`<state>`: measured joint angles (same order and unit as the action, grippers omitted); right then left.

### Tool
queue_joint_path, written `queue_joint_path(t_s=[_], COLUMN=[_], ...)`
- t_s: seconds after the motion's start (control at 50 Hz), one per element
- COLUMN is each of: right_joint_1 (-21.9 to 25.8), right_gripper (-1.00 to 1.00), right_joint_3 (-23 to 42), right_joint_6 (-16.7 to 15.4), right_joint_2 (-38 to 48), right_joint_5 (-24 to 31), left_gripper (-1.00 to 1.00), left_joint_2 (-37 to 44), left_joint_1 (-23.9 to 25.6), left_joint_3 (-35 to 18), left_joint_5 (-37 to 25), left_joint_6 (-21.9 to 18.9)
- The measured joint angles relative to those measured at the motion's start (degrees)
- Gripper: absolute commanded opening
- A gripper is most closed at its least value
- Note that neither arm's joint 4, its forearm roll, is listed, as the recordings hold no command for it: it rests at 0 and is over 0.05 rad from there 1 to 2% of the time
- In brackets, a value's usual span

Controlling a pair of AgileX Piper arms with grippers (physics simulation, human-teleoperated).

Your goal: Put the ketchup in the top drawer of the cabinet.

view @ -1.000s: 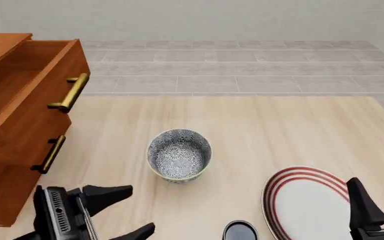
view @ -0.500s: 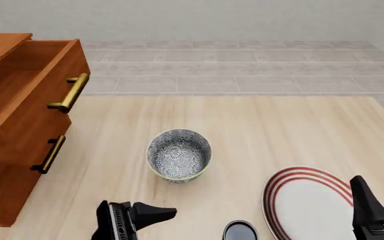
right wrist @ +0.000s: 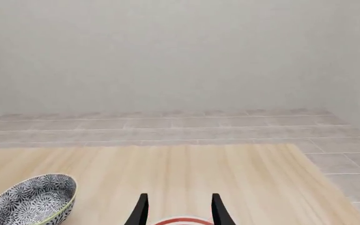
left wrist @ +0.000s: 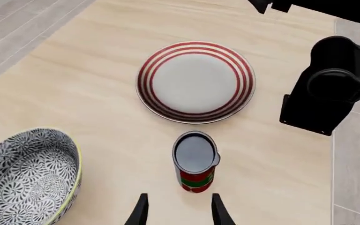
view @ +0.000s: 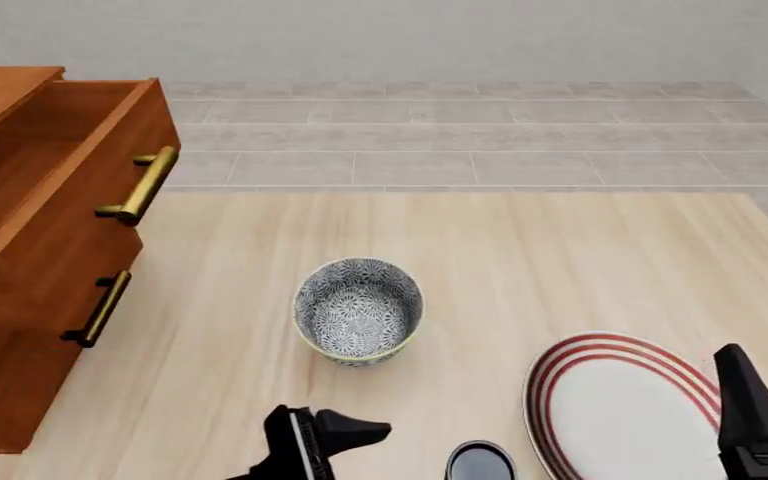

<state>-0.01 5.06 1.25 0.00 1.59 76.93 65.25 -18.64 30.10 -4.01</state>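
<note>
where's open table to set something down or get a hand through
Widest bare wood: the far half of the table, beyond the bowl and plate. A narrower lane runs between the cabinet and the bowl. Crowded: the near edge, where the ketchup stands between bowl and plate with the left gripper just behind it.

One tomato sauce can (left wrist: pixel 196 161) sits just ahead of the left gripper (left wrist: pixel 176 213). One patterned grey bowl (view: pixel 357 308), one red-ringed plate (left wrist: pixel 196 82) beyond the can. One cabinet (view: pixel 31 260), two drawers, two brass handles (view: pixel 141 185). Two grippers, the right gripper (right wrist: pixel 176 211) beside the plate.
</note>
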Motion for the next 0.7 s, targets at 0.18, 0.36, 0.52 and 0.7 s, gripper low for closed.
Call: queue_joint_path(t_s=[0.18, 0.36, 0.52, 0.7], right_joint_1=[-0.2, -0.4, -0.7, -1.2], right_gripper=[1.00, 1.00, 1.00, 1.00], right_joint_3=[0.2, 0.5, 0.7, 0.9], right_joint_6=[0.0, -0.3, -0.7, -0.8], right_joint_2=[0.0, 0.0, 0.0, 0.0], right_joint_5=[0.2, 0.5, 0.7, 1.0], left_gripper=[1.00, 1.00, 1.00, 1.00], left_joint_2=[3.4, 7.4, 10.3, 12.7], left_joint_1=[-0.2, -0.1, 0.6, 1.5], left_joint_3=[-1.6, -2.5, -3.7, -4.9], left_joint_5=[1.6, 4.2, 5.6, 6.6], left_joint_6=[0.0, -0.4, -0.5, -0.5])
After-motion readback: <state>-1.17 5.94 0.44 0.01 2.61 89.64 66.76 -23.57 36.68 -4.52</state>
